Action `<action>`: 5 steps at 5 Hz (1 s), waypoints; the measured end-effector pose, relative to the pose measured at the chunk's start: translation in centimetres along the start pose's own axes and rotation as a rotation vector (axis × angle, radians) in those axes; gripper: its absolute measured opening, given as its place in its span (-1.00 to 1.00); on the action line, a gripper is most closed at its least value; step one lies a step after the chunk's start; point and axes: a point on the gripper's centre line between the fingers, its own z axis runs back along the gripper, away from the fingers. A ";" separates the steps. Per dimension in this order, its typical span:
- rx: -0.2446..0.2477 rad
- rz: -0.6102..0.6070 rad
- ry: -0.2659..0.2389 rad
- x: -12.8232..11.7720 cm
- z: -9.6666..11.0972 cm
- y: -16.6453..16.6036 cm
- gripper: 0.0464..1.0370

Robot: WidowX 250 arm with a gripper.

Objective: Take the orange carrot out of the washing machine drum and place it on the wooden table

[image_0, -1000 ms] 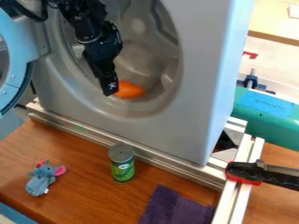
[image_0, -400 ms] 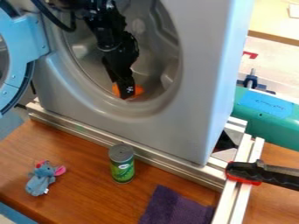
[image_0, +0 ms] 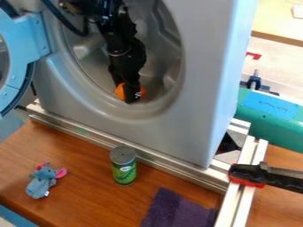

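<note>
Low inside grey drum (image_0: 158, 60), orange object (image_0: 120, 92) partly behind black gripper (image_0: 132, 100), cannot tell jaws' state.

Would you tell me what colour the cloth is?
The cloth is dark purple, clearest in the camera view.

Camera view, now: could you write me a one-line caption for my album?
Black gripper beside an orange object inside a gray washer-like drum opening, above a green can.

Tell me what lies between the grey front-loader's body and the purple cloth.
Between the grey body and the purple cloth run a silver metal rail and a strip of wooden tabletop, seen in the camera view.
</note>
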 end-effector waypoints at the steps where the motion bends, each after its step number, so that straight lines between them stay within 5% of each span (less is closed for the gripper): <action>1: 0.032 0.009 0.030 -0.4 0.2 -0.3 0.27; 2: 0.034 0.011 0.056 -1.4 0.9 -0.8 0.27; 4: 0.149 0.185 0.025 -4.9 6.6 -2.2 0.27; 5: 0.041 0.176 0.140 -8.1 6.7 -5.4 0.27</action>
